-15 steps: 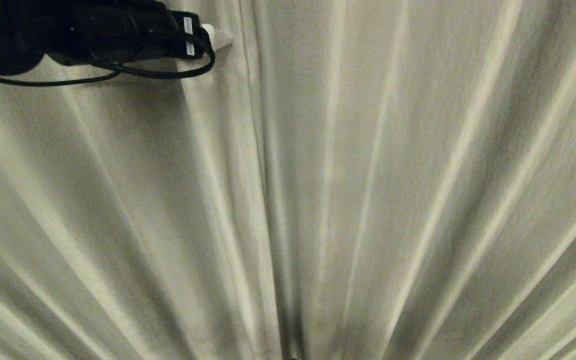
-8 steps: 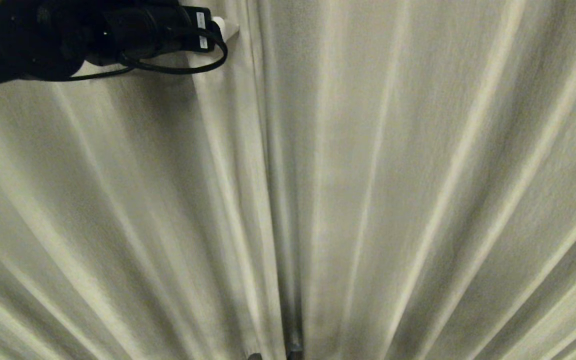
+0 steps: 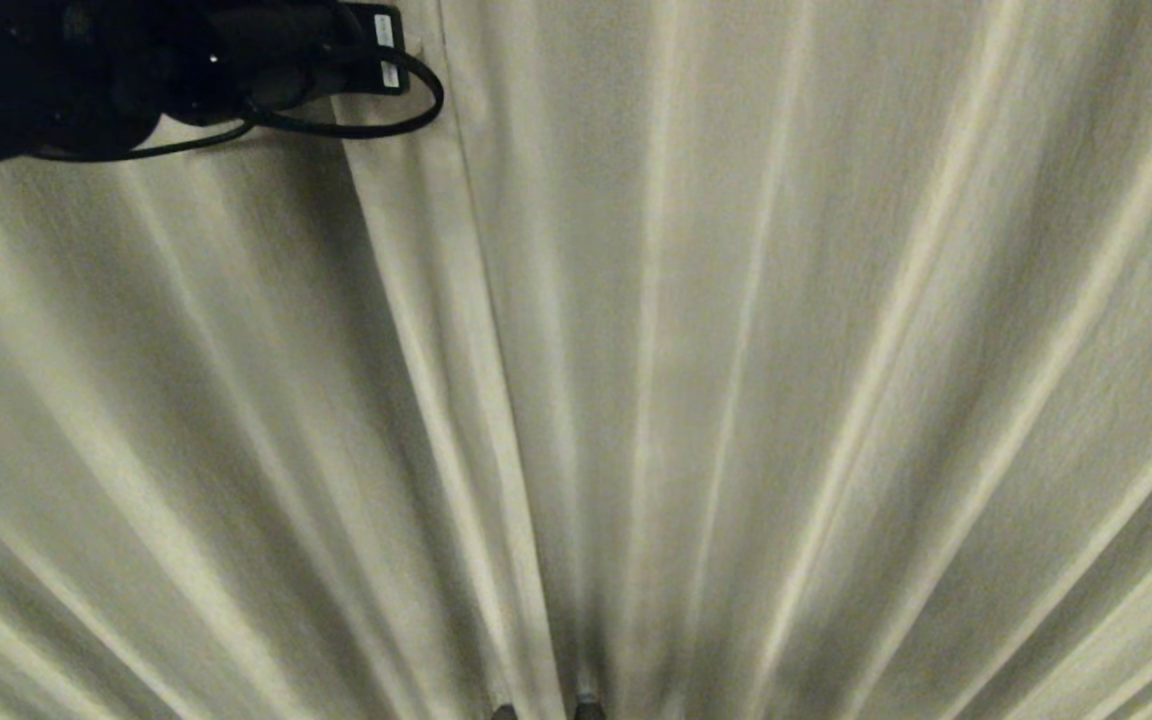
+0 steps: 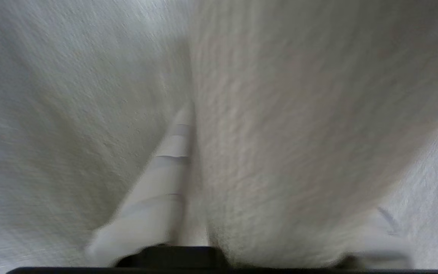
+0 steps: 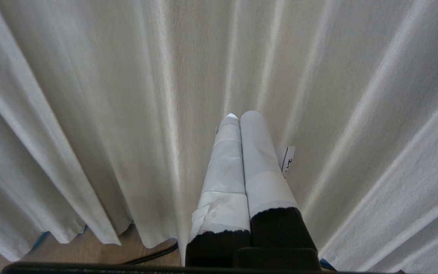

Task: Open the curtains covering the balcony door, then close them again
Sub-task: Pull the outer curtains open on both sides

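The soft, heavy cream-beige pleated woven curtains (image 3: 696, 380) gather easily; the left end effector (image 4: 257, 228) pinches a thick fold at their leading edge.

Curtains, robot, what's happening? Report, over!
Left gripper at the curtains' edge, fabric fold between its fingers. Right gripper shut, empty, parked low. Curtains closed; door hidden. Nothing in the way.
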You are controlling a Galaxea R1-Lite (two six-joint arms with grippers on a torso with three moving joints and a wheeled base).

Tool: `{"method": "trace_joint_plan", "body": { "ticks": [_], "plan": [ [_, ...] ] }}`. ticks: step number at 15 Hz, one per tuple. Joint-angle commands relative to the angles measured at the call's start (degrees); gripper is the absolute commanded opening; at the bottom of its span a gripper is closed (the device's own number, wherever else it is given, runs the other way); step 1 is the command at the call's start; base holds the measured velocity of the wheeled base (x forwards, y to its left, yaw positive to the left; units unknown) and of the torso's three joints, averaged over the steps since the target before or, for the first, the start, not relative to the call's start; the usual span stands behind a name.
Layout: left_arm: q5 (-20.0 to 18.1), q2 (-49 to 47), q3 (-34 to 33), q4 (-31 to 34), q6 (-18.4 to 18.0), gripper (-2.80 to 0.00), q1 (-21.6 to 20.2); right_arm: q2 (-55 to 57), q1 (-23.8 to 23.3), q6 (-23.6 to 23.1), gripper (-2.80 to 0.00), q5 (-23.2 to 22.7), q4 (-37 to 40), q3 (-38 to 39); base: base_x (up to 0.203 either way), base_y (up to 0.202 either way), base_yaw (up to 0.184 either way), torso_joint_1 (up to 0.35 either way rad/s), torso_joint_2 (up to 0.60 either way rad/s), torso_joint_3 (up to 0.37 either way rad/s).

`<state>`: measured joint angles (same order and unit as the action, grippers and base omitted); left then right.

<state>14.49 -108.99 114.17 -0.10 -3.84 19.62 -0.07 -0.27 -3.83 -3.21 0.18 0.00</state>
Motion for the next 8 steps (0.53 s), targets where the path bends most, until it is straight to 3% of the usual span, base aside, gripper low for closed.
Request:
{"method": "trace_joint_plan", "body": {
  "ticks": [1,8],
  "plan": [
    [0.1,2.3,-0.2,-0.1,-0.3,-2.80,-1.1,0.1,0.0,0.0,-2.80,0.0,0.0,0.0,0.000,0.000,0.000,0.000,0.00,0.000],
    [-0.6,8.0,-1.0,0.1,0.1,-2.80,-9.3,0.1,0.0,0.0,-2.80,0.0,0.0,0.0,0.000,0.000,0.000,0.000,0.00,0.000]
  ]
}}
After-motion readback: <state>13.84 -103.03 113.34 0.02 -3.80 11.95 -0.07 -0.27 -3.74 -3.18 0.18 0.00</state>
